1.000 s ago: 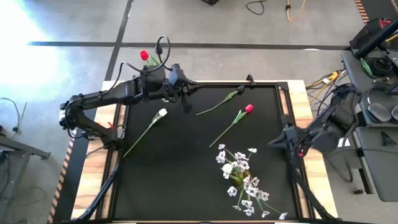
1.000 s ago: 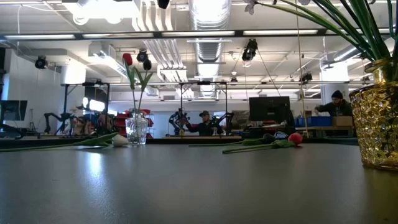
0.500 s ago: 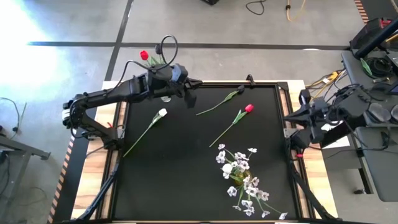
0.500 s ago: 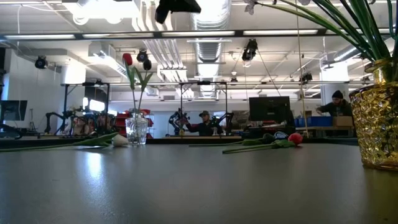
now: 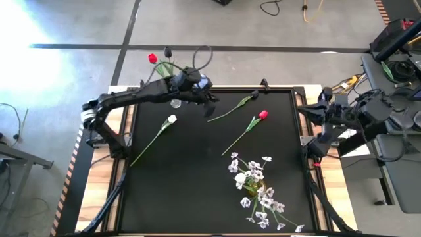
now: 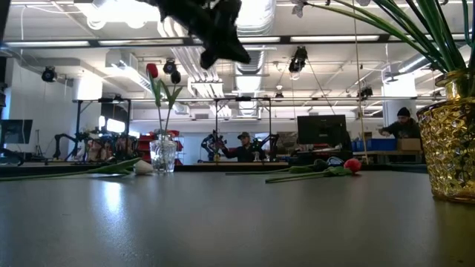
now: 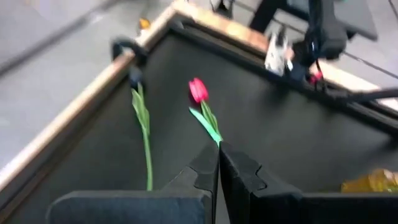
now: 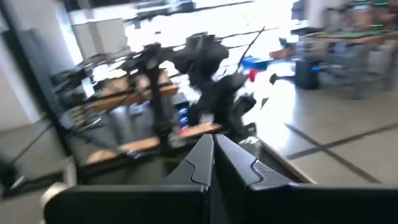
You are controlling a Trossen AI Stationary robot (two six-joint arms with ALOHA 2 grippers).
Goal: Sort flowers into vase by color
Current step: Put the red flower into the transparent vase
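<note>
My left gripper [image 5: 212, 100] hangs shut and empty over the table's far side, just right of a clear glass vase [image 6: 163, 154] that holds a red tulip [image 5: 152, 58] and a dark tulip [image 5: 168, 51]. A dark tulip [image 7: 135, 78] and a red tulip [image 7: 198, 90] lie flat on the black mat ahead of the gripper. A white tulip [image 5: 171, 120] lies left of centre. A gold vase [image 6: 449, 148] near the front holds the white blossom sprays [image 5: 253, 184]. My right gripper [image 5: 304, 110] is shut and waits at the right edge.
The black mat [image 5: 197, 171] has a raised wooden frame [image 5: 316, 89] around it. The left arm [image 5: 131, 99] stretches along the far edge, over the glass vase. Bare mat lies at the near left and centre. People work at benches [image 6: 245, 148] in the room beyond.
My left gripper has moved toward the table's right along the far edge, away from the glass vase and toward the dark tulip on the mat, and now shows lower in the low view. My right arm has drawn back toward the far right corner. No flower has moved.
</note>
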